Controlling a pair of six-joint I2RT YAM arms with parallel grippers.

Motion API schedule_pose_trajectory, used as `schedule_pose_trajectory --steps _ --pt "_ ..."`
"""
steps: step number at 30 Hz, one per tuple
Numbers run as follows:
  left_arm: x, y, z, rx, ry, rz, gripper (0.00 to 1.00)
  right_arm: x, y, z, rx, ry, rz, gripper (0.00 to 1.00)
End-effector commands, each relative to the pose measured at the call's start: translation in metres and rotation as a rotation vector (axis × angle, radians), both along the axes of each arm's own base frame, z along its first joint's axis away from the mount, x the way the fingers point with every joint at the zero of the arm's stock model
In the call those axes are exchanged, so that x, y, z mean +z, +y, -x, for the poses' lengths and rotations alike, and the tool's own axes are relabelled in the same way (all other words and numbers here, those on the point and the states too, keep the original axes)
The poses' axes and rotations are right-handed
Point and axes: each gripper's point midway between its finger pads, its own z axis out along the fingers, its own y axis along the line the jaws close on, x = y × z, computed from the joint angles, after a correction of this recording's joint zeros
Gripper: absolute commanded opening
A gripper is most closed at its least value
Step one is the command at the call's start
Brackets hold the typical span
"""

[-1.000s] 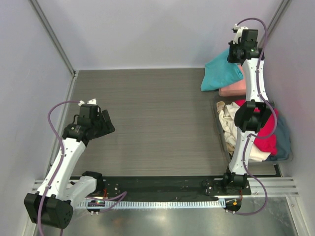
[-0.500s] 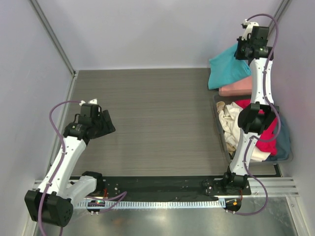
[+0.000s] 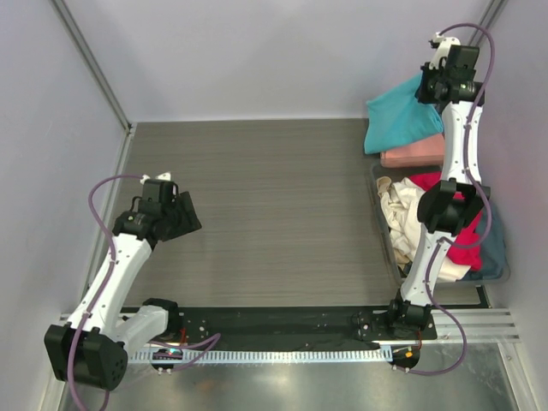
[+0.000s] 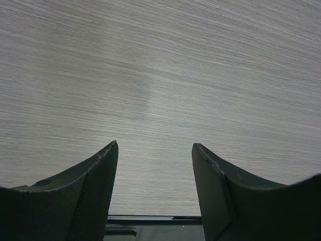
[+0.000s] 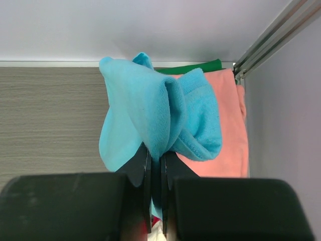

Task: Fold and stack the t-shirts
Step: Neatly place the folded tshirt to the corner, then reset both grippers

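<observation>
Stretching far forward, my right claw (image 5: 155, 161) clamps the turquoise shirt (image 5: 150, 110); my left claw (image 4: 155, 150) hovers, fingers apart.

Robot test cell, lab setting. Grey wood-grain laminate tabletop (image 3: 274, 197) boxed in by plain pale lilac wall panels (image 3: 257, 60), with silver aluminium framing posts (image 3: 92, 64) running up the corners. White-and-black jointed left arm (image 3: 107, 282) and matching right arm (image 3: 467, 137) bolted to a black base plate (image 3: 282, 321) beside a slotted aluminium rail (image 3: 488, 324). Brushed steel sheet (image 3: 282, 385) at the near edge
</observation>
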Motion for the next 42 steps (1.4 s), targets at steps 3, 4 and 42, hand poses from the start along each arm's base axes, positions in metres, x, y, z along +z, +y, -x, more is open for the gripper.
schedule_pose_trajectory --steps 3,4,42 --pt "0.000 -0.003 -0.004 -0.024 -0.015 0.002 0.62 0.059 -0.030 -0.005 -0.029 -0.187 0.055 0.01" --pt "0.000 -0.002 -0.004 -0.022 -0.012 0.000 0.62 0.053 -0.038 -0.008 -0.040 -0.181 0.054 0.01" --pt "0.014 -0.010 0.002 -0.054 -0.074 -0.003 0.62 0.096 -0.161 -0.009 -0.568 -0.572 -0.018 0.96"
